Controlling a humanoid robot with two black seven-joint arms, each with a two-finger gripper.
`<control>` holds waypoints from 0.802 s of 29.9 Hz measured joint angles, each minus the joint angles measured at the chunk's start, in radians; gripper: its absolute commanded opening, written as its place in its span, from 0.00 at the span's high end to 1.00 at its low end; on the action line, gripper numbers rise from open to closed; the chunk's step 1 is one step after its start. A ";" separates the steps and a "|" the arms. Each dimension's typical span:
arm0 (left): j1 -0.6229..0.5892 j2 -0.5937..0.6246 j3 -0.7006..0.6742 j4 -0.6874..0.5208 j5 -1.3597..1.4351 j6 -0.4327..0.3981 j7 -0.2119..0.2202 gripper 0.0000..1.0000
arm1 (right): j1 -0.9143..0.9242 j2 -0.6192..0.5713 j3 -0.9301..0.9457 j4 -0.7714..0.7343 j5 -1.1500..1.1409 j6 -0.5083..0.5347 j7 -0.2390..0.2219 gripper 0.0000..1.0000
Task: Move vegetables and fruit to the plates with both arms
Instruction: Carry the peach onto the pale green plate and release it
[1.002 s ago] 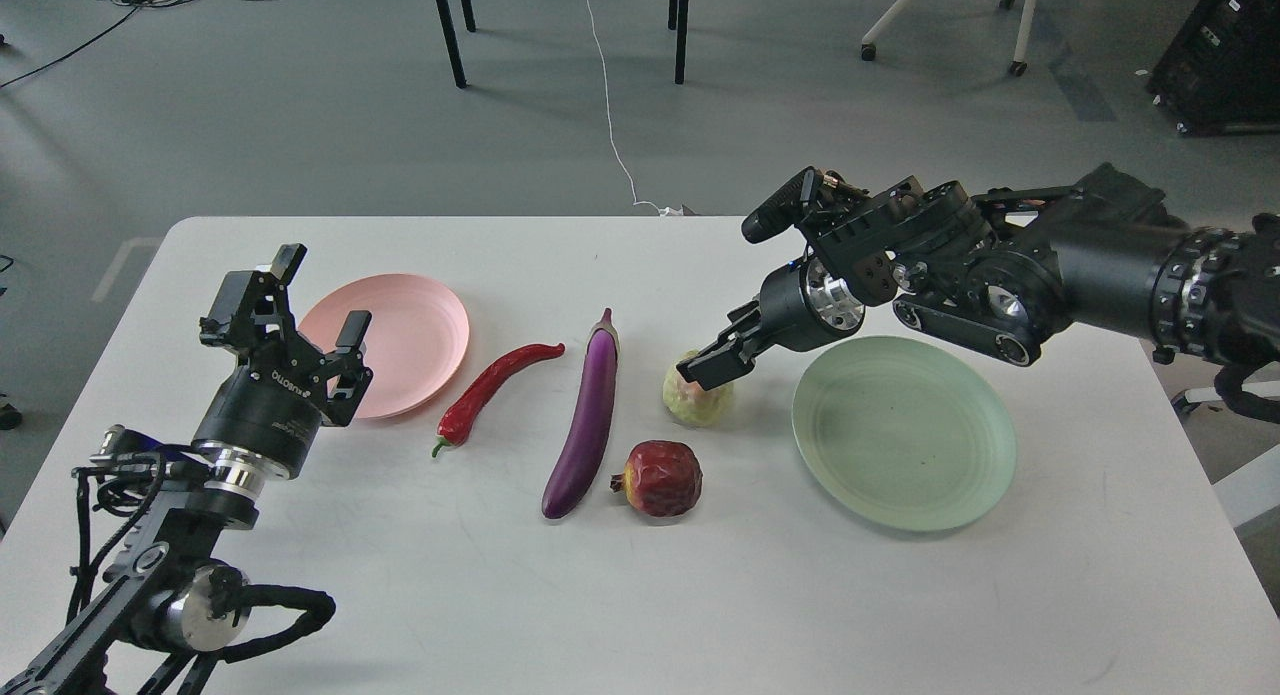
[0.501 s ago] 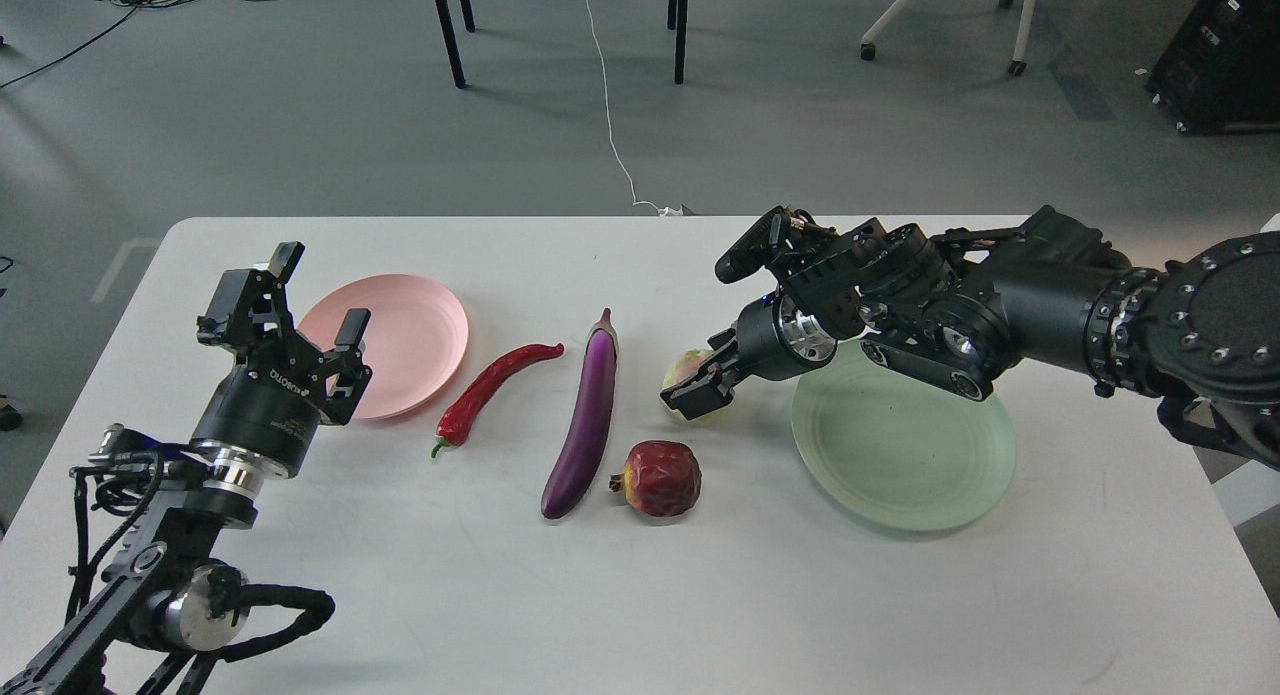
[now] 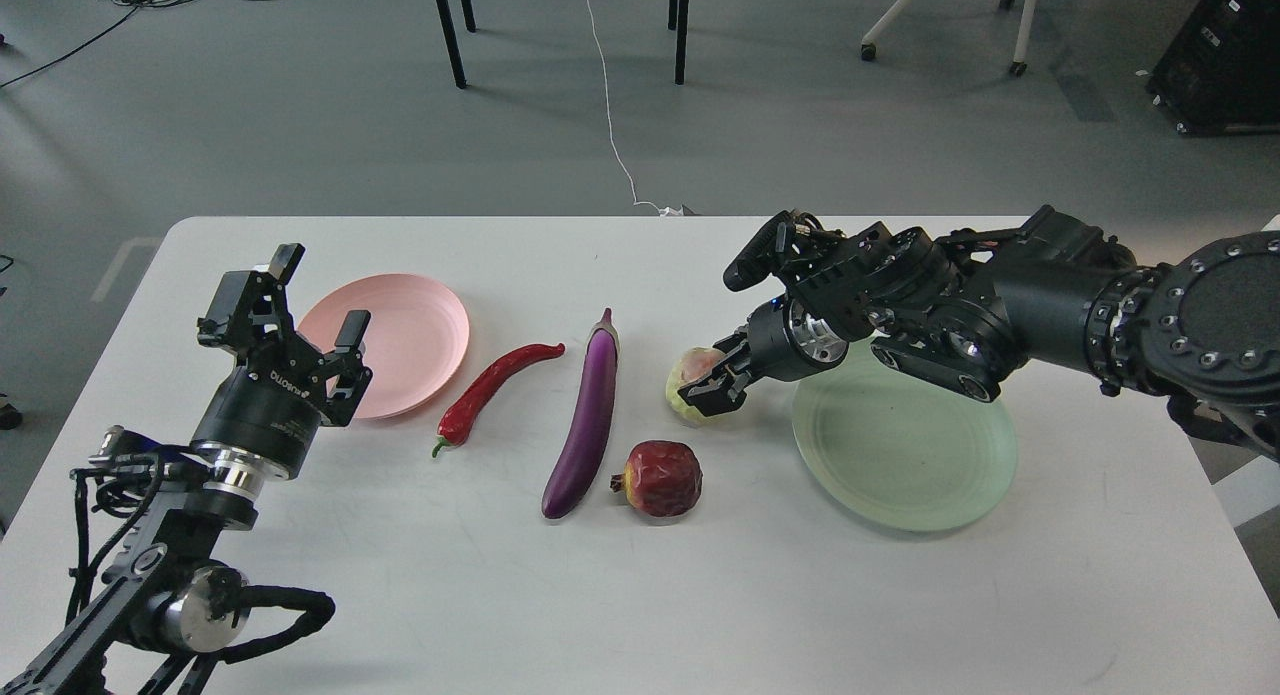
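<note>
The pale green fruit with a pink blush [image 3: 686,377] sits on the white table [image 3: 640,595] just left of the pale green plate [image 3: 905,445]. My right gripper [image 3: 712,387] reaches over that plate and its fingers clamp the fruit's right side. The dark red pomegranate [image 3: 662,478] lies in front of the fruit. The purple eggplant [image 3: 588,420] and the red chili pepper [image 3: 492,388] lie to the left of it. My left gripper [image 3: 322,293] is open and empty, pointing level above the table at the left edge of the pink plate [image 3: 405,335].
The right arm's forearm [image 3: 1000,295] hangs over the back of the green plate. Beyond the table's far edge are table legs [image 3: 450,35], a white cable [image 3: 610,105] on the floor and a chair base [image 3: 945,25].
My right gripper came down onto the green fruit and closed in on it. The fruit shifted a little. The left arm has not moved.
</note>
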State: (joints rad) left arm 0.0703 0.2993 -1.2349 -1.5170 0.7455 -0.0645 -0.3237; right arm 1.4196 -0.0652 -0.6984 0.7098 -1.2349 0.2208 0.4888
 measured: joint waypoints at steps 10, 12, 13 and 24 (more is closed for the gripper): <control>0.000 -0.005 0.003 -0.011 0.000 0.000 0.000 0.02 | 0.234 -0.371 0.003 0.334 -0.063 0.003 0.000 0.53; 0.000 -0.013 0.004 -0.012 0.000 0.000 0.000 0.02 | 0.236 -0.441 0.000 0.358 -0.129 0.003 0.000 0.53; 0.000 -0.017 0.004 -0.013 0.002 0.000 0.000 0.02 | 0.228 -0.474 -0.001 0.362 -0.158 0.003 0.000 0.53; 0.006 -0.044 0.015 -0.013 0.008 0.000 0.001 0.02 | 0.037 -0.550 0.008 0.286 -0.206 -0.056 0.000 0.43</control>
State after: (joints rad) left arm 0.0765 0.2551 -1.2195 -1.5303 0.7532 -0.0644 -0.3222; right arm 1.4566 -0.6155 -0.6908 0.9954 -1.4411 0.1650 0.4886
